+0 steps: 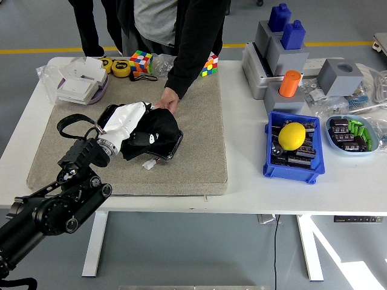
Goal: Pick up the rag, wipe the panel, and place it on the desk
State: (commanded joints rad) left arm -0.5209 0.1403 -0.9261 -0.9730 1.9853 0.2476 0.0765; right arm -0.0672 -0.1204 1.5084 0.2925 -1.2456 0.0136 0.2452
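Observation:
A black rag lies bunched on a dark glossy panel in the middle of the beige mat. My left hand, in a white cover, is shut on the rag and presses it onto the panel. A person at the far side holds the panel's far edge with one hand. The panel's left end shows at the hand's far side; most of it is hidden under the rag. My right arm is out of view.
Two colour cubes and tape rolls sit at the mat's far edge. White boxes stand far left. A blue bin with a yellow lemon, grey blocks and a small parts tray fill the right side.

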